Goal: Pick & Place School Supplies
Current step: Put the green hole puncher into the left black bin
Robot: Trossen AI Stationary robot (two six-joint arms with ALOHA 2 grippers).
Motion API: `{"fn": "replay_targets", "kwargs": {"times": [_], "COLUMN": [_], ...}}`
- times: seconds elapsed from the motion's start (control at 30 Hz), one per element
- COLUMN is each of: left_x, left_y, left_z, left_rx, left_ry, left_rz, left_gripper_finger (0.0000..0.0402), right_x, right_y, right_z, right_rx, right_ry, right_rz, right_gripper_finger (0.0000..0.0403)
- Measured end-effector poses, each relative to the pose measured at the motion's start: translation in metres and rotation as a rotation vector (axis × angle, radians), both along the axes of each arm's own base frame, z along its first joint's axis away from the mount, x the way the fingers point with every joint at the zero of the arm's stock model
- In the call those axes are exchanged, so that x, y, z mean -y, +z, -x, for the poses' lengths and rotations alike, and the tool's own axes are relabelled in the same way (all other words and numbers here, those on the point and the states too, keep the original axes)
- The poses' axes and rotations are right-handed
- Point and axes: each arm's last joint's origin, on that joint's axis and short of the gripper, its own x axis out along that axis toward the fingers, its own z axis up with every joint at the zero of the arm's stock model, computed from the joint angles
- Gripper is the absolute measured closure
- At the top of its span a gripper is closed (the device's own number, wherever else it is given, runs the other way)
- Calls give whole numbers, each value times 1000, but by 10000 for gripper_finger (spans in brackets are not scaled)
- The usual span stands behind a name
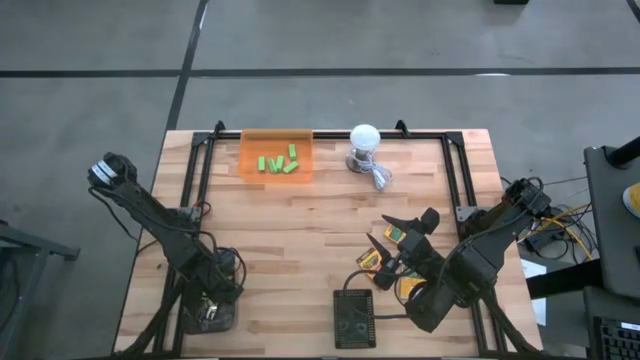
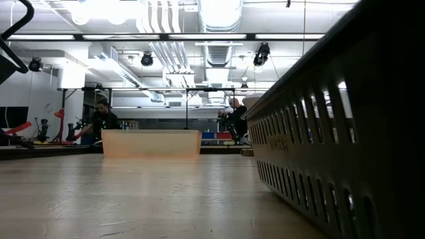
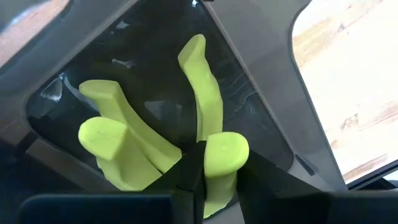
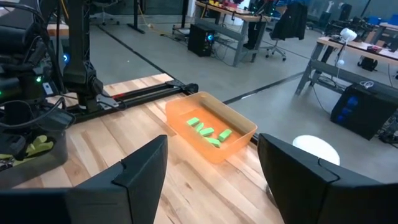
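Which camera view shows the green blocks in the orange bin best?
The right wrist view: the green blocks lie clear inside the orange bin. The high view shows them smaller. The low view shows only the bin's wall. The left wrist view misses them.

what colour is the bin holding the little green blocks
Translucent orange. The bin with the green blocks inside shows best in the right wrist view.

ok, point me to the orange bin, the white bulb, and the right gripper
orange bin [image 1: 250,152]: high view, bare floor by its left wall.
white bulb [image 1: 364,136]: high view, middle of the dome.
right gripper [image 4: 211,168]: right wrist view, midway between the open jaws.
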Motion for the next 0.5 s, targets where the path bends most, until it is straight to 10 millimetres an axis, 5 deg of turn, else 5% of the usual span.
{"fn": "replay_targets", "kwargs": {"times": [0.5], "left_x": [1], "left_y": [0], "left_z": [0], "left_rx": [-17], "left_ry": [-9], "left_rz": [21], "left_gripper_finger": [300], "right_x": [0], "right_y": [0], "right_z": [0], "right_rx": [-1], "right_ry": [0], "right_rz": [1], "right_gripper_finger": [165]}}
